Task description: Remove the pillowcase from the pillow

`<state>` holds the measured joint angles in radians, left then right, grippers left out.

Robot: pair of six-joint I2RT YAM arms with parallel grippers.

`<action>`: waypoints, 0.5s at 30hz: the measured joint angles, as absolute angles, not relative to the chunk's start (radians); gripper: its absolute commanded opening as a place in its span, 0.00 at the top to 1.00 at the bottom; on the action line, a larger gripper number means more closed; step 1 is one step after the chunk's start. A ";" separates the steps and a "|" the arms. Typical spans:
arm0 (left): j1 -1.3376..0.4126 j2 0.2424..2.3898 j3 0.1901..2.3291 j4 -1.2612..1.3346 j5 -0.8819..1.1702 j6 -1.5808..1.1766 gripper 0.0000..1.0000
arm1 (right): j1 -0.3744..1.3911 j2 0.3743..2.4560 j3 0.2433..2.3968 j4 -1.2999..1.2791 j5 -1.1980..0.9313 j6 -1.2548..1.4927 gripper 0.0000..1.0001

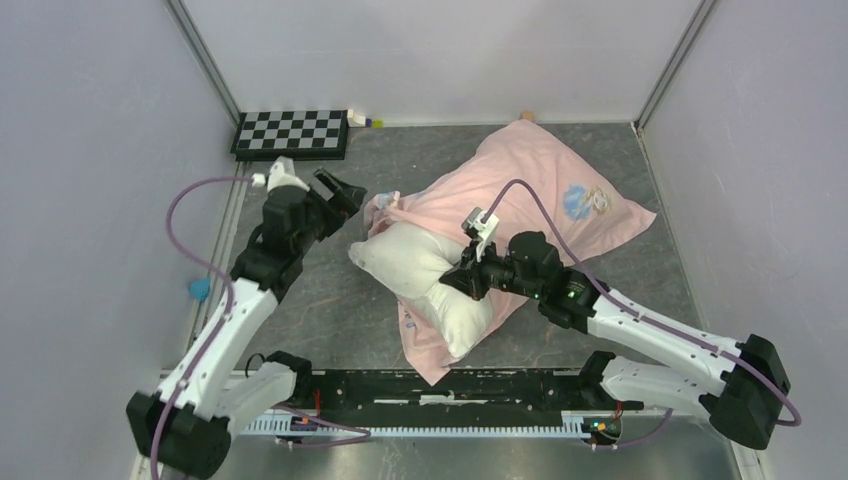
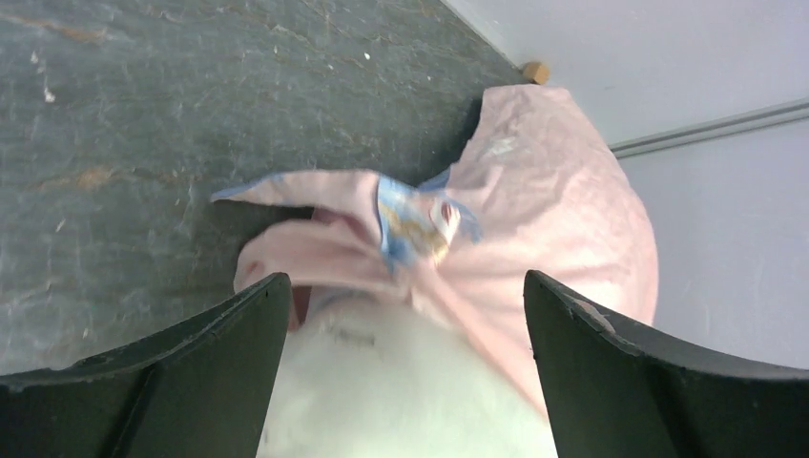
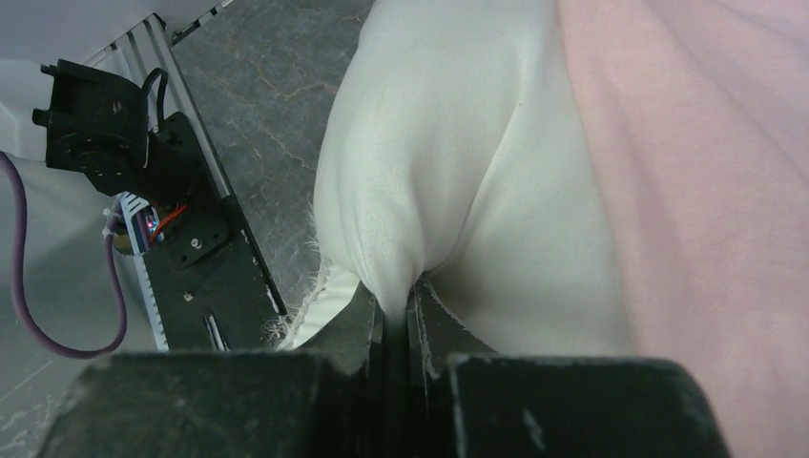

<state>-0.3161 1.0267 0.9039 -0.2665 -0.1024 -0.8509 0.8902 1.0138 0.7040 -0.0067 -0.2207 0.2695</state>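
Note:
The pillowcase [image 1: 545,190] lies pink side up across the table's middle and back right, with a small blue print patch showing. The cream-white pillow [image 1: 420,265] sticks out of its open left end. My right gripper [image 1: 462,277] is shut on a pinched fold of the pillow [image 3: 429,162], with the pink pillowcase [image 3: 706,191] to the right. My left gripper [image 1: 345,190] is open and empty, hovering just left of the pillowcase's bunched opening [image 2: 382,229]; the pillow [image 2: 401,382] shows between its fingers [image 2: 219,353].
A black-and-white checkerboard [image 1: 292,132] lies at the back left with a small white object [image 1: 362,120] beside it. Grey walls enclose the table on three sides. A black rail [image 1: 440,385] runs along the near edge between the arm bases.

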 measured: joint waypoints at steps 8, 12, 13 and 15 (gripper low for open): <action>-0.318 0.736 0.702 -0.346 0.045 -0.970 0.06 | 0.894 1.159 0.728 0.120 -0.257 0.318 0.49; -0.347 0.697 0.621 -0.369 0.148 -1.029 0.06 | 0.911 1.244 0.808 0.129 -0.286 0.337 0.14; -0.366 0.686 0.602 -0.372 0.164 -1.045 0.06 | 0.915 1.243 0.821 0.128 -0.280 0.332 0.11; -0.425 0.645 0.573 -0.386 0.168 -1.080 0.01 | 0.923 1.228 0.846 0.116 -0.249 0.314 0.02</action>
<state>-0.4248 0.6445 0.5728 -0.3859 0.1684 -1.0798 0.9230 1.2282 0.8455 0.1162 -0.2493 0.3141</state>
